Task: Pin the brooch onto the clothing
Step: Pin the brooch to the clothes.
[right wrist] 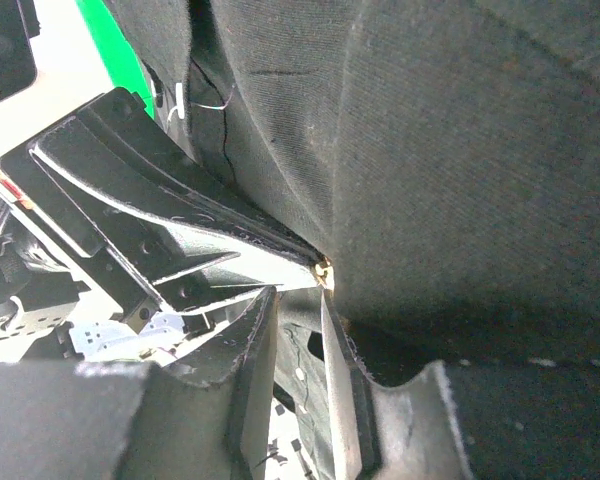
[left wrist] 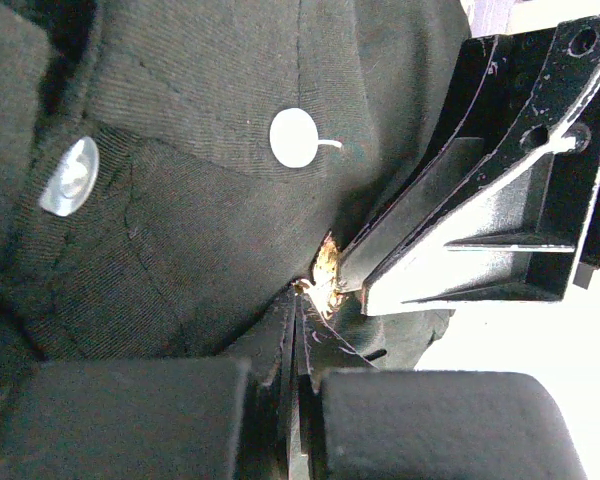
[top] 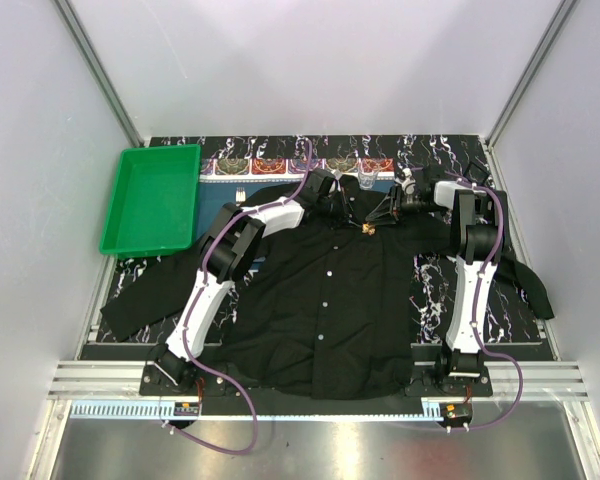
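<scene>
Though fully closed, left gripper beside brooch.

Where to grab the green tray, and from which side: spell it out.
Take the green tray by its long wall facing the shirt, coming straight down with one gripper finger inside and one outside. The tray lies flat and looks too wide to span, while its upright wall ends in a thin rim, and that side is nearest the arms.
</scene>
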{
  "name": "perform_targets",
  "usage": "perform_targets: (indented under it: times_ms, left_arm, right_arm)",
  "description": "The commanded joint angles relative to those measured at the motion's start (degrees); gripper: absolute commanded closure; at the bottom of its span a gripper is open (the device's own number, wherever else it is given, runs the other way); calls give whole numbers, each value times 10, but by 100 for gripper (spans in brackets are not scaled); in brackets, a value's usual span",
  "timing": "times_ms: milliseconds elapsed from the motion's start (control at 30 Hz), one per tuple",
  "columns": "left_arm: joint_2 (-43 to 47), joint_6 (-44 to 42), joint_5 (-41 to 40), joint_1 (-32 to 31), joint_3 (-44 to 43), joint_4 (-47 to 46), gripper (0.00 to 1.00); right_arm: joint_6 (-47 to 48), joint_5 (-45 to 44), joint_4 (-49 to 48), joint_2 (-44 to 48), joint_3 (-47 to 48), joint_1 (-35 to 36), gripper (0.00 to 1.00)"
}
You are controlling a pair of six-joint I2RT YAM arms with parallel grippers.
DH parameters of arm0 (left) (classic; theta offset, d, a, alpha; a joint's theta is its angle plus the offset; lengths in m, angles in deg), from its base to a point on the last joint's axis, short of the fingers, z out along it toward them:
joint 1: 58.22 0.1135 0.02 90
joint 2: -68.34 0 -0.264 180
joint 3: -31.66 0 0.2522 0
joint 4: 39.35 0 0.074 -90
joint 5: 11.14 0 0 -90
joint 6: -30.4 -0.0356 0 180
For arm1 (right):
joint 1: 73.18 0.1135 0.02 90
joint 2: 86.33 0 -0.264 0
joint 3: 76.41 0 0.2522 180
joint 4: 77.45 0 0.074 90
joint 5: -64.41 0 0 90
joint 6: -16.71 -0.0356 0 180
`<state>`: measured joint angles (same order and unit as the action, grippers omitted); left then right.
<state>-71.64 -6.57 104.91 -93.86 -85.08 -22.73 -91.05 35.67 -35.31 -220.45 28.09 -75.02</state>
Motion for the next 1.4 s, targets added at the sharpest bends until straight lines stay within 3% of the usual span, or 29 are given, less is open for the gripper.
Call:
perform_targets:
  times_ms: [0,433,700,967,1200,1333,1367]
  left_arm:
    - [-4,1,-17,6,15,35,100]
    - [-5,2,-14,6,15,33,100]
    - [-7,5,-15,7,14,37,100]
    - [-7,1,-14,7,13,40,100]
    - [-8,-1,-13,7,11,42,100]
    - [-7,-1,-13,7,11,42,100]
    - [-8,-1,-13,7,10,41,100]
  right_arm:
    - [15,-26,0,-4,12,8,69]
    - [42,-97,11,11,13,15,68]
    - [53,-150,-33,59,-27,15,68]
    - [84,-139,-49,99,-38,30,68]
    - [266,-115,75,119,43,27,74]
    - [404,-81,207,105,115,4,67]
    - [485,-76,240,90,154,1,67]
